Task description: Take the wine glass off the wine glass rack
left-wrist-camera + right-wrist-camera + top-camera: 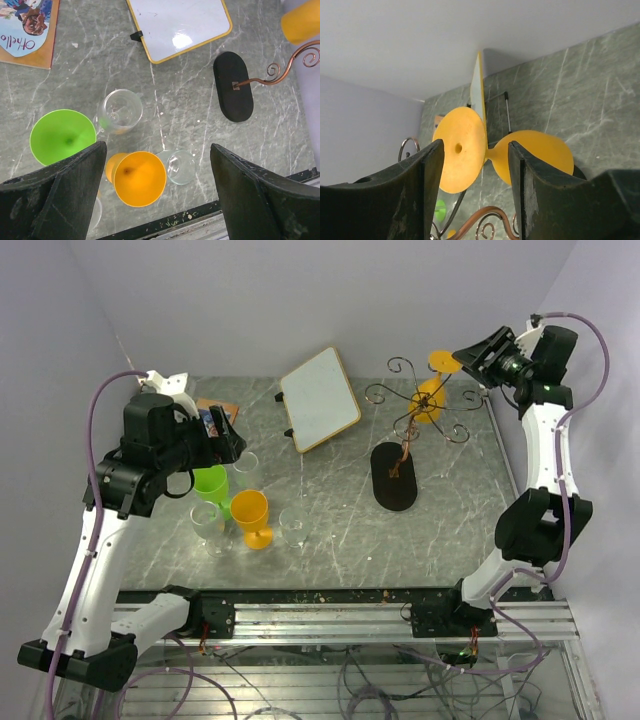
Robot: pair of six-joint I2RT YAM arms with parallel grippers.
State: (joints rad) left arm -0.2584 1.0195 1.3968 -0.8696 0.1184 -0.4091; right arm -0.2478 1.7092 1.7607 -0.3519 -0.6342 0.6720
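Right gripper: jaws apart, not clamped. The round foot of the yellow wine glass sits in the gap between the fingers. There is clear space on the right-finger side; on the left-finger side I can't tell if there's contact. The wine glass is on the rack, up among the curled wire arms, tilted, with the foot pointing at my right gripper and the bowl toward the stem. The rack's black oval base stands on the table, right of centre. The whiteboard lies just left of the rack, toward the back. Left gripper: jaws wide apart, holding nothing, hovering above a group of cups on the left of the table. Below it are a green cup, a second yellow glass and three clear glasses, all upright and close together. A game box lies at the far left, well apart from the rack.
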